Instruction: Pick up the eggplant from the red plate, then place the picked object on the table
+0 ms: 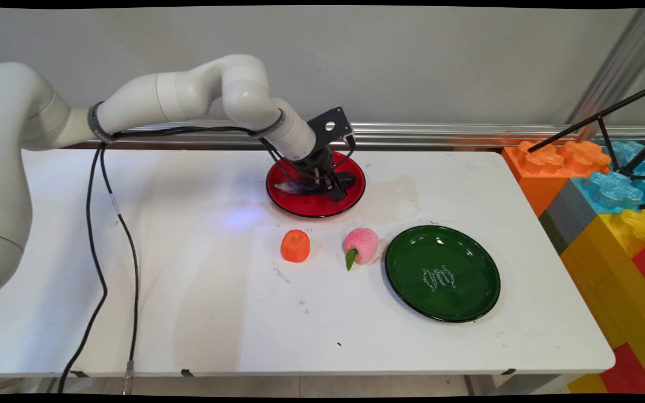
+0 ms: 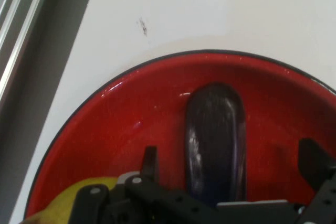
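Reaching down from the left, the arm has its gripper [image 1: 331, 187] low over the red plate [image 1: 314, 206] at the far middle of the white table [image 1: 216, 313]. In the hand view the two black fingers [image 2: 150, 163] stand spread wide, one on each side of a dark purple eggplant [image 2: 215, 135] that lies in the plate; a clear strip of red shows between each fingertip and the eggplant, so the pincer straddles it without pinching it, and I cannot tell whether the tips touch the plate's surface. In the main view the eggplant [image 1: 294, 187] lies lengthwise across the plate, partly covered by the gripper. A yellow rounded thing [image 2: 79, 195] shows at the lower left corner of the hand view, inside the plate rim and mostly hidden behind the linkage; what it is I cannot tell. Count of things on the table: two plates, the red one and a green plate [image 1: 443, 273] nearer the front right, with white lettering at its centre and nothing in it; one orange fruit [image 1: 295, 245] and one pink peach [image 1: 361, 246] with a green leaf, both standing on the bare table between the plates, near each other but apart, the peach just beside the green plate's left rim. Coloured foam blocks [image 1: 608, 196] are stacked off the table's right end.
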Robot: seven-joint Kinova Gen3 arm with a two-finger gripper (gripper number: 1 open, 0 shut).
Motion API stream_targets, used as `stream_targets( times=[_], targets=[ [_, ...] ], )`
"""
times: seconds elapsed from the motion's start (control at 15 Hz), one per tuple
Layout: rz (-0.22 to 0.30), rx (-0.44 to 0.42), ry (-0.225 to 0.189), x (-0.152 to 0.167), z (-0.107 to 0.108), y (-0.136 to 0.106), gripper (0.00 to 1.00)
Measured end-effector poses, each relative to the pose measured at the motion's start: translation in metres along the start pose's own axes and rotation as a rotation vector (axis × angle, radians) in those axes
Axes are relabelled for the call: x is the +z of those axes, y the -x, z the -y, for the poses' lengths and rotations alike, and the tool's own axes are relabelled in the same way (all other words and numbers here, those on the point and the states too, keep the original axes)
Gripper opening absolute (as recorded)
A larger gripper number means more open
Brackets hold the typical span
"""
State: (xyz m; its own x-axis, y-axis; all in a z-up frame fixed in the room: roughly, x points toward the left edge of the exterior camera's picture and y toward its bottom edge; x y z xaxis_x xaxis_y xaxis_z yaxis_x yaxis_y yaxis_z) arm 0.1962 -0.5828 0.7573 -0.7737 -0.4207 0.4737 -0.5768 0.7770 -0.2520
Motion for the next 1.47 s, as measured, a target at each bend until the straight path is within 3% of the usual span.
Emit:
stream_targets(
  times=[0.27,0.33,1.07,1.47],
  targets=[
    [-0.009,0.006,-0.001,0.005,-0.003,-0.003,1.00],
    [-0.011,0.009,-0.002,0.005,-0.003,-0.003,0.00],
    [-0.003,0.019,-0.006,0.003,-0.009,-0.003,0.00],
    [-0.011,0.025,-0.016,-0.014,-0.011,-0.012,0.00]
  ],
)
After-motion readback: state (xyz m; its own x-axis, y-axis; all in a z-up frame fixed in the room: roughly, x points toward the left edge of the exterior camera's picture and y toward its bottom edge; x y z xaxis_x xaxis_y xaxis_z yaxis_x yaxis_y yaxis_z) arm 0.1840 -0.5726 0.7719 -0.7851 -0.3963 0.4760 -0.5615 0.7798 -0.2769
